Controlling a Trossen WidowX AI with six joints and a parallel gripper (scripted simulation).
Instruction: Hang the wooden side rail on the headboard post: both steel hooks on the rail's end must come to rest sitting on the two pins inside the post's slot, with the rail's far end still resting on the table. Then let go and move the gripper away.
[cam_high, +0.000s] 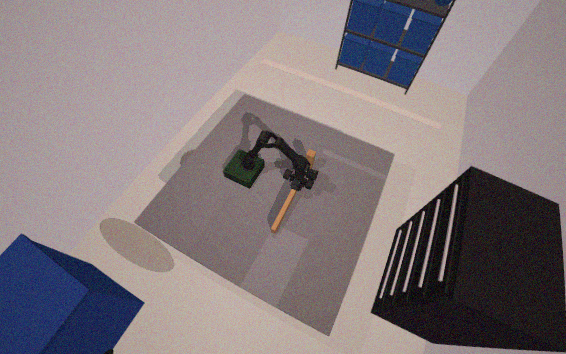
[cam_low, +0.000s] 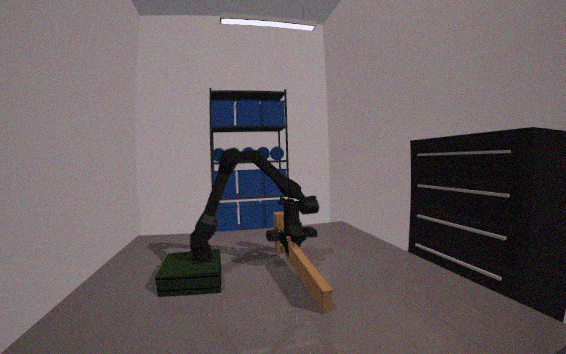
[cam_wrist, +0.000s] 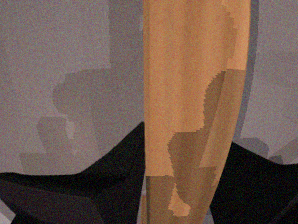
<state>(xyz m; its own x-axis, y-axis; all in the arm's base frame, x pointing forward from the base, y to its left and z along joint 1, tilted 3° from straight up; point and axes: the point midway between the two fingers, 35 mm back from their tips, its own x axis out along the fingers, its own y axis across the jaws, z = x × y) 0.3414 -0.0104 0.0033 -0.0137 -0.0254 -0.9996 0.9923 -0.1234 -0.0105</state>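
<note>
I've got the gripper (cam_low: 290, 239) pinching the wooden rail (cam_low: 308, 271), fingers clamped on both long sides of it, not fully pressed together because the wood sits between them. Wrist view shows the rail (cam_wrist: 193, 96) running straight up the middle between the two dark fingers, gray table behind it.

Using the green base (cam_low: 172, 286) as reference: the arm (cam_low: 250, 160) rises from it, arcs over and comes down on the rail to the base's right in the exterior view. The grip point is near the rail's raised end, the end farther from the camera. From there the rail slopes down toward the camera, and its near end rests on the gray table (cam_low: 400, 310), well apart from the base.

The post (cam_low: 278, 222) stands upright just behind the gripper, on the same side of the base. The rail's raised end is right at the post; I can't tell if the hooks sit on the pins, since the gripper blocks that joint and it's too small to read.

Top view agrees: rail (cam_high: 286, 207) is a straight orange bar beside the base (cam_high: 235, 175), gripper (cam_high: 301, 178) across it near the post (cam_high: 311, 156) end.

Beyond the base: a shelf rack (cam_low: 211, 130) with blue bins on the back wall, a black drawer cabinet (cam_low: 535, 210) on the right.
</note>
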